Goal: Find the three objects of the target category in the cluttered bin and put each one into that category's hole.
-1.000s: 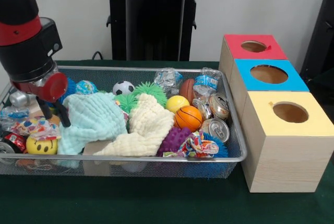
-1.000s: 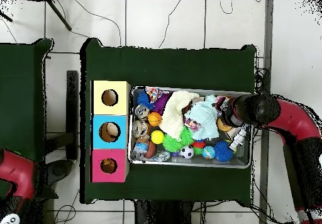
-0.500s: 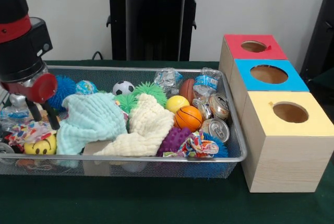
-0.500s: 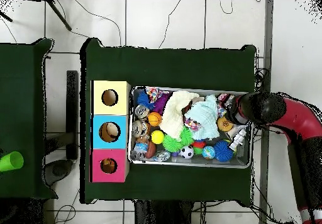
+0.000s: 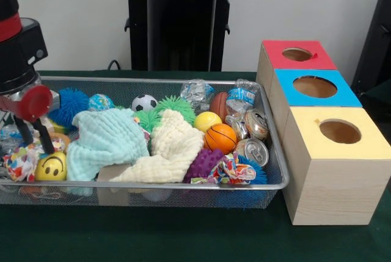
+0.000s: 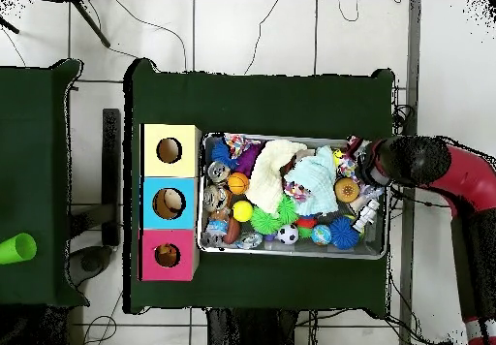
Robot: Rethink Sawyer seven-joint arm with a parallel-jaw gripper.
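Note:
My gripper (image 5: pixel 35 143) hangs over the left end of the wire bin (image 5: pixel 183 185), fingers apart with nothing between them, just above a yellow smiley ball (image 5: pixel 51 167) and a rope toy (image 5: pixel 20 162). In the overhead view the gripper (image 6: pixel 361 168) is at the bin's right end. Balls lie in the bin: a basketball (image 5: pixel 220 137), a yellow ball (image 5: pixel 207 120), a soccer ball (image 5: pixel 144 102). Crushed cans (image 5: pixel 252 149) and plastic bottles (image 5: pixel 243 94) sit at the right end. Red (image 5: pixel 297 55), blue (image 5: pixel 314 87) and yellow (image 5: pixel 339 132) boxes with holes stand to the right.
A mint cloth (image 5: pixel 107 140) and a cream cloth (image 5: pixel 172 149) cover the bin's middle. Spiky blue (image 5: pixel 70 102), green (image 5: pixel 176 107) and purple (image 5: pixel 203 163) balls lie around them. Something tan shows inside the blue box's hole (image 6: pixel 169 203). A green cup (image 6: pixel 15 248) shows at the overhead view's left edge.
The arm has slid toward the bin's left end in the front view, keeping its fingers apart. The smiley ball shows more fully now.

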